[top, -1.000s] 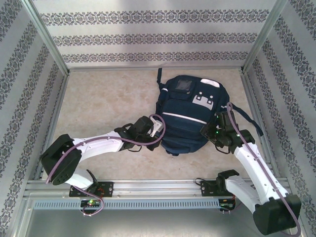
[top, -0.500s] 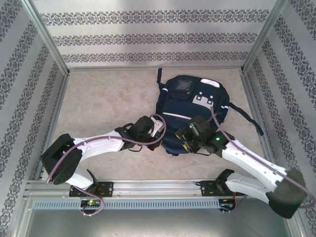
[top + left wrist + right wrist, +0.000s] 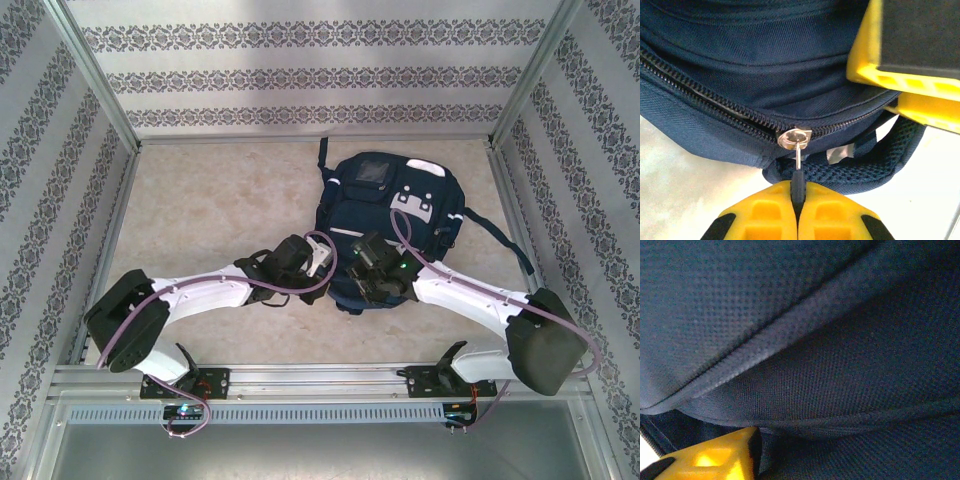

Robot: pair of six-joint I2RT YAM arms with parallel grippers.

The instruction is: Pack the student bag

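Observation:
The student bag [image 3: 385,215], navy with white stripes, lies on the table at the back right, its near end towards the arms. My left gripper [image 3: 322,262] sits at the bag's near left edge. In the left wrist view it [image 3: 798,186] is shut on the dark zipper pull [image 3: 797,172] hanging from the silver slider [image 3: 795,137]. My right gripper [image 3: 362,270] presses against the bag's near end just right of the left one. Its yellow fingers [image 3: 900,75] hang over the zipper. In the right wrist view one yellow finger [image 3: 715,457] lies against navy fabric [image 3: 815,365]; the other is hidden.
A dark strap [image 3: 500,240] trails from the bag towards the right rail [image 3: 520,230]. Patterned walls and metal posts close in the table on three sides. Bare beige tabletop [image 3: 200,210] lies to the left of the bag.
The right arm has swung left across the bag's near end, from its right side to just beside the left gripper. The left gripper has stayed put on the zipper pull.

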